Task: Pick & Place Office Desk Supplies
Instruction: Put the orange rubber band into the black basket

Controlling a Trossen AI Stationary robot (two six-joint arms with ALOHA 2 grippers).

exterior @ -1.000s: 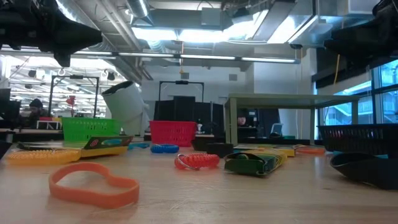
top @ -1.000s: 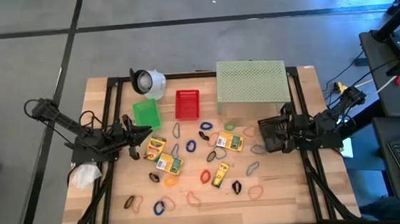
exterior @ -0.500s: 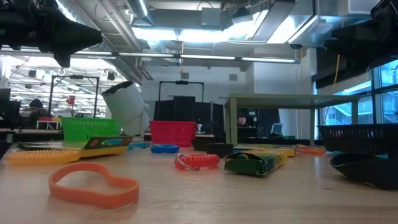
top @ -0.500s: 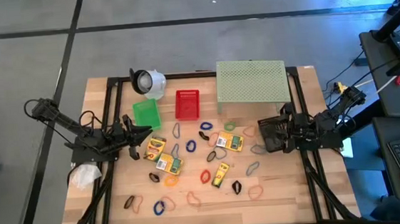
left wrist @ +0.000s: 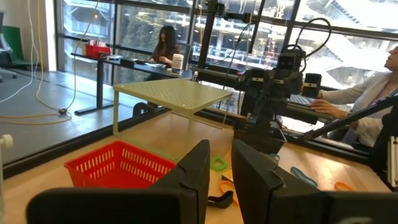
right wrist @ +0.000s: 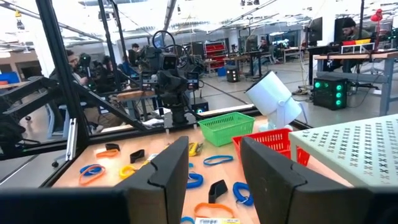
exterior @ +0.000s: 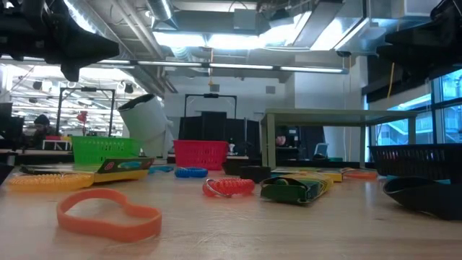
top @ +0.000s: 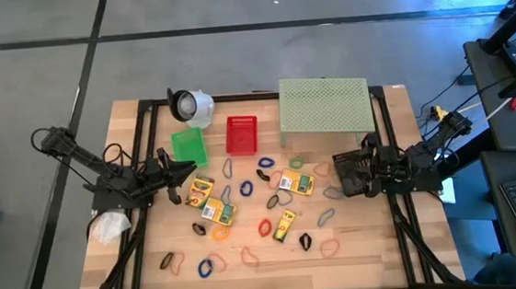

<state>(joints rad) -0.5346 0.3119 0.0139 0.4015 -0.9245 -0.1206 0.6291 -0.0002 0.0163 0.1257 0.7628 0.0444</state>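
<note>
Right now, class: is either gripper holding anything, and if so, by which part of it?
Nothing is held. The left gripper and the right gripper both show an empty gap between their fingers, above the table.

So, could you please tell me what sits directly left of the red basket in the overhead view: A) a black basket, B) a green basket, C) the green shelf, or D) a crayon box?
B: the green basket stands just left of the red basket, both empty.
</note>
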